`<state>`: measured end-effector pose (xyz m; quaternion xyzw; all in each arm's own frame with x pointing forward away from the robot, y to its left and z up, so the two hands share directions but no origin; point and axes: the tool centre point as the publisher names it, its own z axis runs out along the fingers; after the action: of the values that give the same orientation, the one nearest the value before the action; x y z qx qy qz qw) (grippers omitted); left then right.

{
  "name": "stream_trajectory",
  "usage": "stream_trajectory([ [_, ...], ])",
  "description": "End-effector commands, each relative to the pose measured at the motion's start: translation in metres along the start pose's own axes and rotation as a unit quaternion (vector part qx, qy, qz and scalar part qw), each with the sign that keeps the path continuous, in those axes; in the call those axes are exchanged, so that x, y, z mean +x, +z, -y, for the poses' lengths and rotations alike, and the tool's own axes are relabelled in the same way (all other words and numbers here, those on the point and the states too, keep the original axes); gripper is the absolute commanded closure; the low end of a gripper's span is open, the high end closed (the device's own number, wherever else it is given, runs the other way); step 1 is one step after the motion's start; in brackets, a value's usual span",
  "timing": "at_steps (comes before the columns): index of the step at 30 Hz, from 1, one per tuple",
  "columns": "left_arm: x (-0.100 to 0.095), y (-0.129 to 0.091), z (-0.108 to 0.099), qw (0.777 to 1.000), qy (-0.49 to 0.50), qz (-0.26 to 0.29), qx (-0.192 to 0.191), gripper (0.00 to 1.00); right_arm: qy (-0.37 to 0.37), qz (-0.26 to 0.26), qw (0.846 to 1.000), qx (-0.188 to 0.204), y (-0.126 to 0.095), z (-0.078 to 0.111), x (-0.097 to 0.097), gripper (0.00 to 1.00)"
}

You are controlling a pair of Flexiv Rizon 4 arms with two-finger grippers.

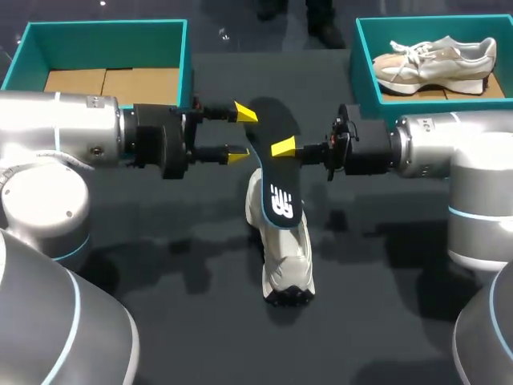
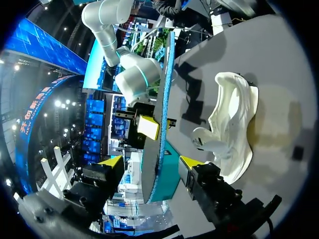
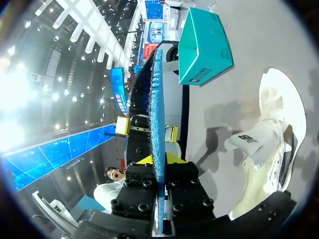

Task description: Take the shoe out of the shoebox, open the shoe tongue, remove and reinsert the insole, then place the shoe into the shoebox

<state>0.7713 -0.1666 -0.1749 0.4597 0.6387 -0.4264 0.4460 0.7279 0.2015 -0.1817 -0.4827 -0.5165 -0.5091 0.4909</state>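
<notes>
A black insole point(image 1: 274, 164) hangs flat in the air over the white shoe point(image 1: 287, 257), which lies on the dark table with its heel toward me. My right gripper point(image 1: 282, 148) is shut on one long edge of the insole point(image 3: 157, 99), which is clamped between the right gripper's point(image 3: 158, 162) yellow tips. My left gripper point(image 1: 240, 133) stands open at the opposite edge. In the left wrist view the insole point(image 2: 162, 89) passes between the left gripper's point(image 2: 151, 162) spread fingers without both touching it. The shoe point(image 2: 234, 119) lies below, its tongue pulled up point(image 3: 246, 142).
An open teal shoebox point(image 1: 104, 26) with a bare cardboard floor stands at the back left. A second teal box point(image 1: 361, 64) at the back right holds another pale shoe point(image 1: 437, 60). The left box point(image 3: 204, 45) also shows ahead of the right gripper.
</notes>
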Motion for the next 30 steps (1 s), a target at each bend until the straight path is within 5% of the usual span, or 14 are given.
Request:
stream_trajectory([
  [1,0.001,0.014,-0.003,1.0,-0.002,0.001,0.001,0.37,0.0,-0.006,1.0,-0.002,0.004,0.001,-0.002,1.0],
  [7,0.006,0.023,-0.001,1.0,-0.003,0.011,0.002,0.51,0.002,-0.014,1.0,0.001,0.007,0.001,-0.003,1.0],
  [30,0.016,0.04,0.003,0.999,0.011,0.036,0.005,0.74,0.012,-0.019,1.0,0.008,0.011,-0.001,-0.005,1.0],
])
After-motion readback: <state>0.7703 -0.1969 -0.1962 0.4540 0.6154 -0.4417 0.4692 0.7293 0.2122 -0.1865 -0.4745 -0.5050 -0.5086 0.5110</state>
